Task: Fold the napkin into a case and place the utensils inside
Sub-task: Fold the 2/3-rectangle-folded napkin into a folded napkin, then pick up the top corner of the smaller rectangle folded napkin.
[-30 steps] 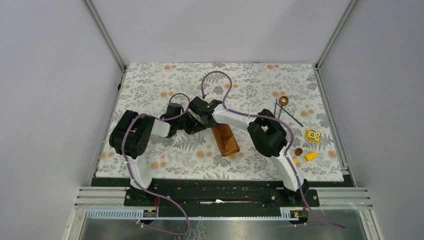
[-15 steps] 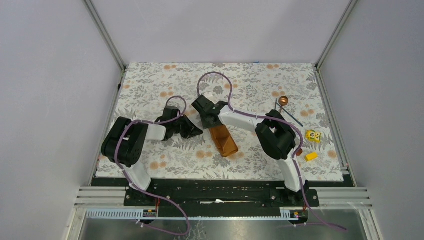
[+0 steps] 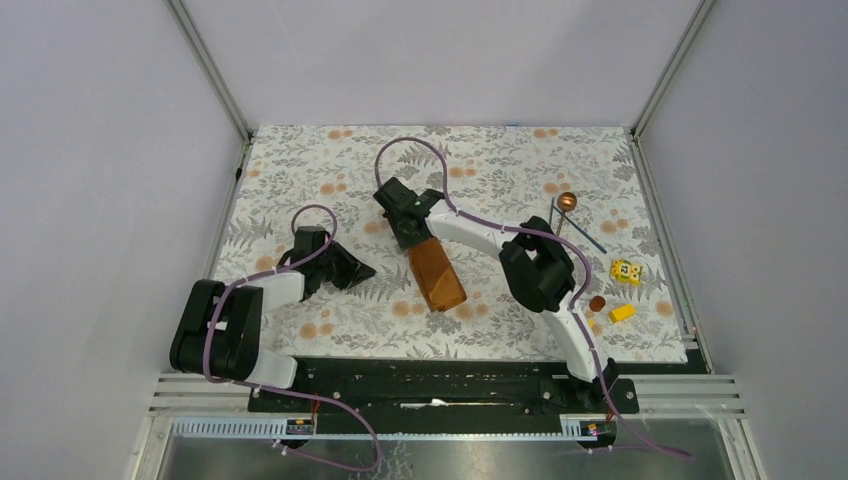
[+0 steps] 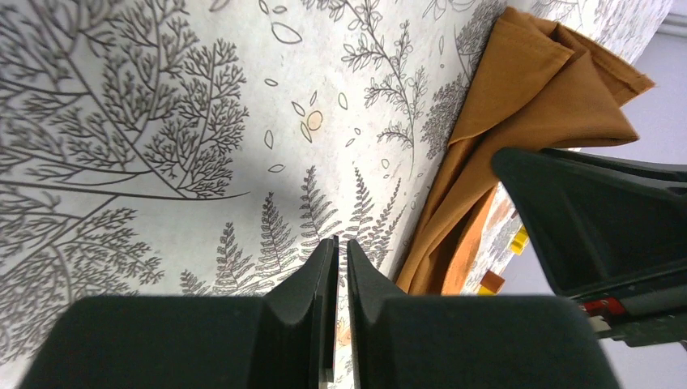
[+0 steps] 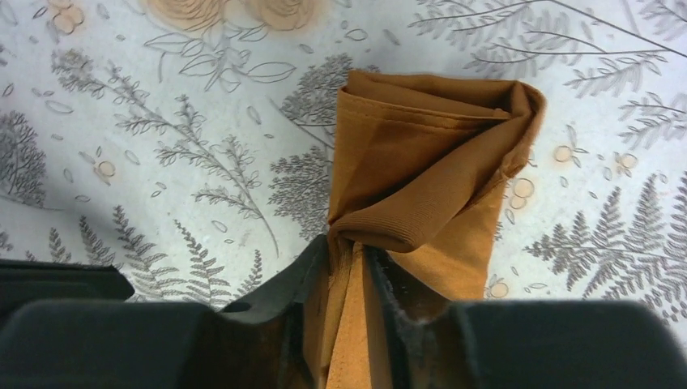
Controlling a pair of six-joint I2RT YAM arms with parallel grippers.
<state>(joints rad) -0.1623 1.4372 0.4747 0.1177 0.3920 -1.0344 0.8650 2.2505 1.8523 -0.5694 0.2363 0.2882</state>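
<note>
Back swings the left gripper (image 4: 334, 253), jaws pressed together on nothing, while the right gripper (image 5: 348, 255) drags the folded napkin (image 3: 437, 276) leftward at centre, pinching its far end. Risk: one-point tugging could unroll the loose folds. The utensils (image 3: 572, 218) wait well right.

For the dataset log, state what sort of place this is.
Probably a lab robot test cell, not a dining room: grey panel walls in aluminium framing, left arm and right arm on a bolted base rail, a leaf-print tablecloth staged with a folded napkin.
</note>
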